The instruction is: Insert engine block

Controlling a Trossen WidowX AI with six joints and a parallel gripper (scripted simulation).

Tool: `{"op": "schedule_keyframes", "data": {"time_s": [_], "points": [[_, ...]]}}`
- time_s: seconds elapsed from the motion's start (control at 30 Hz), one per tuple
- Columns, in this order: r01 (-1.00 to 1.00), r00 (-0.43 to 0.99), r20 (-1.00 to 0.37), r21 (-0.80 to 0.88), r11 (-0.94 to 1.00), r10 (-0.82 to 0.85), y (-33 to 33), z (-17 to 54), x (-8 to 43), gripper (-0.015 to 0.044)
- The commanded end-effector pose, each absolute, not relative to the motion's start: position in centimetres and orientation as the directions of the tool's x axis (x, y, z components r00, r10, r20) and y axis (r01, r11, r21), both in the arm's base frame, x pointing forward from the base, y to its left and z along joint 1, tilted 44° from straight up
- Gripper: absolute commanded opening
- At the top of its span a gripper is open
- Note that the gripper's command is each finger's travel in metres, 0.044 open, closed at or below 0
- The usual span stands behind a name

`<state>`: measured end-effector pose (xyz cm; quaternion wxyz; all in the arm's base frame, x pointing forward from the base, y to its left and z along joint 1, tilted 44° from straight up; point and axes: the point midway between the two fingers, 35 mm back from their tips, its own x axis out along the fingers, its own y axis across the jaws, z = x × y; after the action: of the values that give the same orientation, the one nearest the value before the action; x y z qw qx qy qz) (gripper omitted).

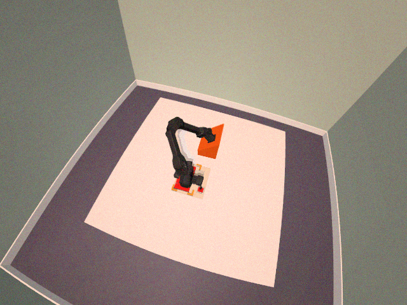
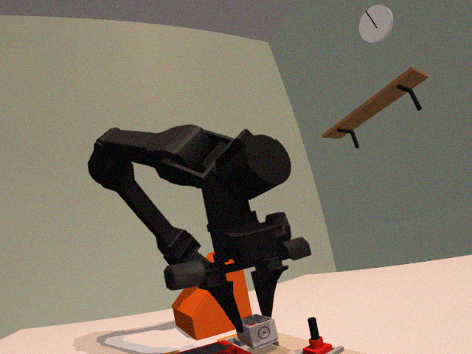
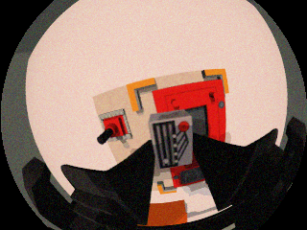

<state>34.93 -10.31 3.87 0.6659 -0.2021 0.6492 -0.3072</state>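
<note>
The grey engine block (image 2: 262, 332) (image 3: 164, 144) has dark stripes and a red round spot on top. My gripper (image 2: 254, 324) (image 3: 172, 141) is shut on it, one finger on each side. The block is held above the board (image 3: 107, 102) (image 1: 206, 175). The red car body (image 3: 162, 93) (image 1: 181, 187) (image 2: 232, 348) lies on the board. Its dark opening (image 3: 200, 120) shows partly behind the block in the wrist view. I cannot make out the rib or how far above the board the block is. The arm hides the block in the top view.
A red square piece (image 3: 121, 126) (image 2: 320, 346) (image 1: 200, 189) with an upright black knob (image 2: 312, 328) stands on the board beside the car body. Yellow corner brackets (image 3: 140, 86) (image 1: 190, 192) surround the car body. An orange wedge (image 1: 219, 134) (image 2: 183, 321) (image 3: 168, 213) stands at the arm's base.
</note>
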Motion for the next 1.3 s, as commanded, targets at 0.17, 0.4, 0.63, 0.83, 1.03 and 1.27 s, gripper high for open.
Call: {"op": "schedule_keyframes", "data": {"time_s": [0.17, 0.4, 0.63, 0.83, 1.03, 1.27], "points": [[0.098, -0.031, -0.726, -0.686, 0.721, -0.687, -12.7, 5.2, 33.9, 0.0], [0.071, -0.035, -0.718, -0.695, 0.715, -0.695, -14.1, 5.8, 33.3, 0.0], [0.049, -0.035, -0.718, -0.696, 0.717, -0.695, -14.1, 5.8, 33.3, 0.016], [0.059, -0.035, -0.718, -0.695, 0.716, -0.695, -14.1, 5.8, 33.3, 0.016], [0.059, -0.035, -0.718, -0.695, 0.716, -0.695, -14.1, 5.8, 33.3, 0.016], [0.059, -0.035, -0.718, -0.695, 0.716, -0.695, -14.1, 5.8, 33.3, 0.016]]}}
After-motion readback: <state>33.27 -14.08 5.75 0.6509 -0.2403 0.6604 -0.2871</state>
